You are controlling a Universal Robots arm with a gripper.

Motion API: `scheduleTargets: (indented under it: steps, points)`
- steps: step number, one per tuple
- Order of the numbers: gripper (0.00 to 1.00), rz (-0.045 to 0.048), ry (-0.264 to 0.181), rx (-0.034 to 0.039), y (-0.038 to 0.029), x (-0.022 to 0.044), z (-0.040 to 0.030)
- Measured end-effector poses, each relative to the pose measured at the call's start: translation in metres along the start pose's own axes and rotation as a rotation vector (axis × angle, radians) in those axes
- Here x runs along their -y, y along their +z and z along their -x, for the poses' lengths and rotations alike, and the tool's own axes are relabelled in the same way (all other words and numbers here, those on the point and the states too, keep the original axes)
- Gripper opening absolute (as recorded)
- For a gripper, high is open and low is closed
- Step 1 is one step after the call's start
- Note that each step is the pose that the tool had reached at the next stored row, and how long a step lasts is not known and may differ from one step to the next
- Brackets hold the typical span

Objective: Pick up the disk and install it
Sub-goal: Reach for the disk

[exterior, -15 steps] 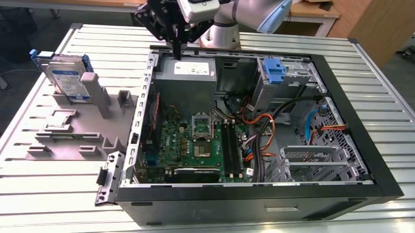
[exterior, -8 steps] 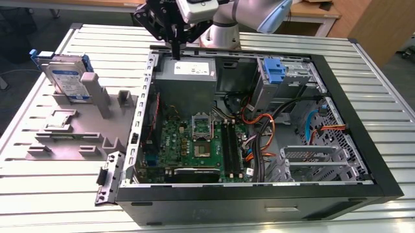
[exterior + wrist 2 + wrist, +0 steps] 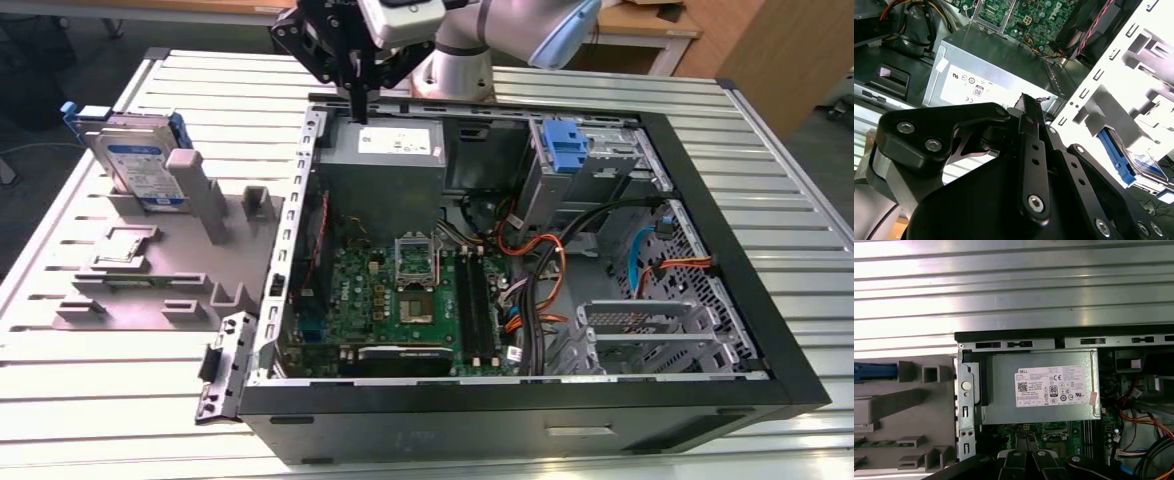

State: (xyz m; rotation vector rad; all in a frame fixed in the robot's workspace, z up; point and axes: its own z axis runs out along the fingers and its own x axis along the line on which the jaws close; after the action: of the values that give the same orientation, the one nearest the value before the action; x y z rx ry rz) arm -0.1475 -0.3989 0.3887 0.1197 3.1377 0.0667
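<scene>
end effector drawn together and holding nothing, hanging over grey power supply in open computer case, disk standing upright in grey holder on desk, well apart at exterior view's left

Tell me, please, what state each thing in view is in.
Case: lying on its side, panel off, open.
Disk: upright in the grey rack, outside the case, ungripped.
Pincer: shut, empty, over the power supply.
</scene>
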Motion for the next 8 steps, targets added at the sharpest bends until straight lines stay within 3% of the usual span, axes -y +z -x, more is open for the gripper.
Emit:
scheduleTargets:
  steps: [8]
  points:
    - [0.10,-0.0003,0.000,-0.0036,0.0004,0.0002,-0.0020]
